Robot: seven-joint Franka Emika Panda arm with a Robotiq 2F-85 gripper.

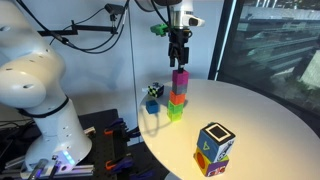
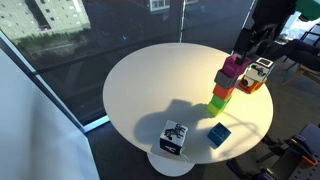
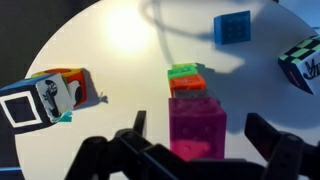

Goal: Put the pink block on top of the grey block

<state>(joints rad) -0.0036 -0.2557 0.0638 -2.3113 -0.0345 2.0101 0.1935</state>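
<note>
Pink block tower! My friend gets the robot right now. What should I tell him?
Hand: open, just above the tower. The wrist view shows gaps on both sides of the pink block.
Pink block: on top of the stack, on what looks like the grey block, with the orange block and green block below.
Done: the stacking looks finished.
Left: lift the hand straight up without bumping the tower.
</note>
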